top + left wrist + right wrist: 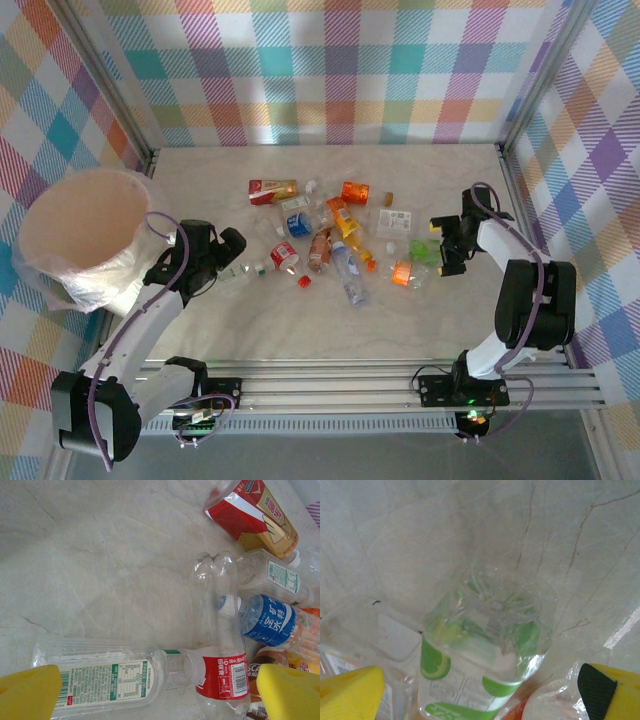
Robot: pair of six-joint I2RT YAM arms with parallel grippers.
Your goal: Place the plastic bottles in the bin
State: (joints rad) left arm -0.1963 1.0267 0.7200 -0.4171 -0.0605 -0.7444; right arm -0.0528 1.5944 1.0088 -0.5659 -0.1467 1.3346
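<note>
The plastic bottles (320,240) lie scattered in a heap at the middle of the table. The bin (85,235), pale peach with a clear liner, stands at the left edge. My left gripper (228,262) is open beside the bin, over a clear bottle with a green-and-white label (100,682). That bottle lies between its yellow fingers (30,695), neck against a clear red-labelled bottle (220,675). My right gripper (441,246) is open at the heap's right side. A clear bottle with a green label (485,650) lies between its yellow fingertips (350,697), untouched.
Plaid walls close the table in at the back and both sides. A metal rail (330,385) runs along the near edge. A red cap (305,282) sits on the clear red-labelled bottle near the front of the heap. A red-and-tan bottle (255,512) and a blue-labelled one (272,622) lie just past the left gripper.
</note>
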